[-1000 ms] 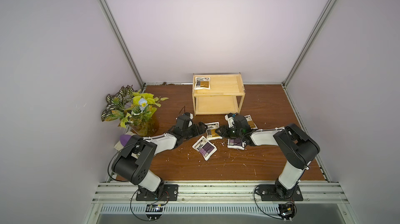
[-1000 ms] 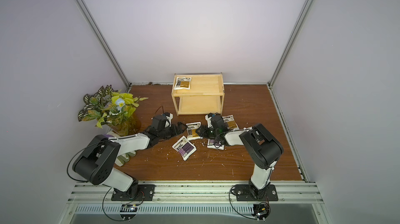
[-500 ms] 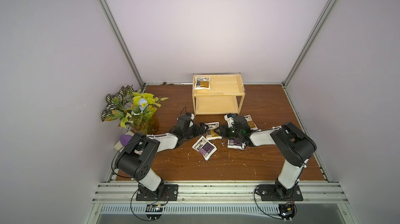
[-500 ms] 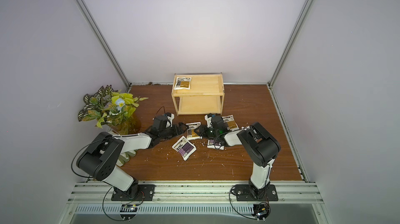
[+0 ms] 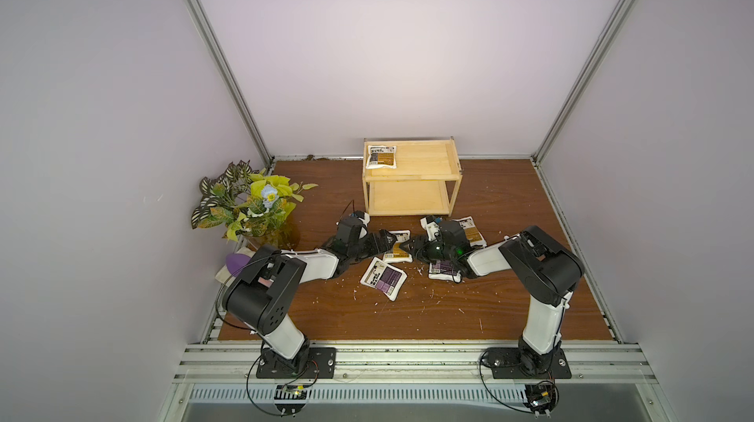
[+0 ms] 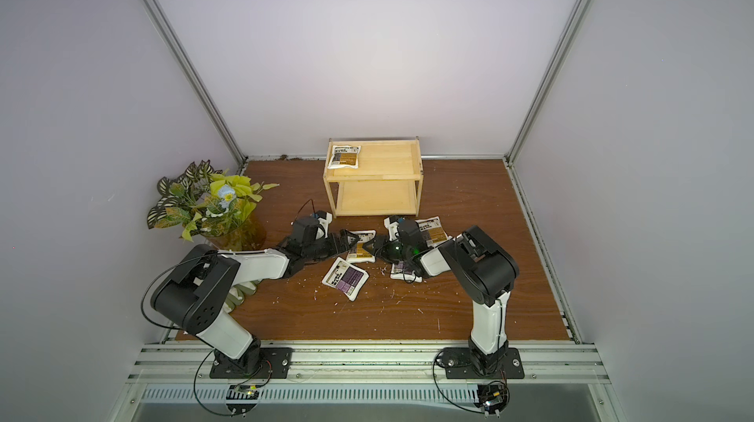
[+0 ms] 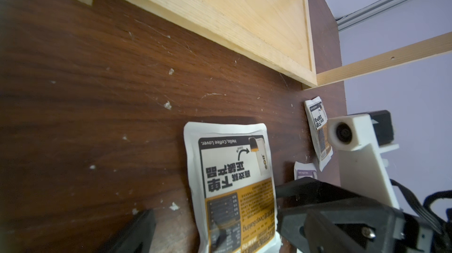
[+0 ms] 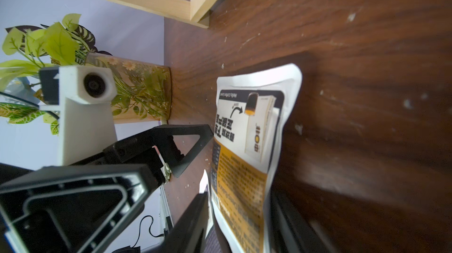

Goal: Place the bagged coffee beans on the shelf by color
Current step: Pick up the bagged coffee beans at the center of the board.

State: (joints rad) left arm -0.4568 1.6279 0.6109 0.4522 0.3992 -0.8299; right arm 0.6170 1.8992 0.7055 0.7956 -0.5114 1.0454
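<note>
An orange pouch on the desk is straddled by left fingers — spread wide — and right fingers, spread close around it.

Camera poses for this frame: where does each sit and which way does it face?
Both top views: high above the base rail, tilted down; left arm, right arm whole, shelf at the back.
Left wrist: low over the table, facing the orange pouch and shelf; both left fingers show.
Right wrist: low, facing the same pouch and the plant; right fingers flank it.
Shared: all show that pouch; left wrist sees the right arm's camera, right wrist the left arm's camera.
</note>
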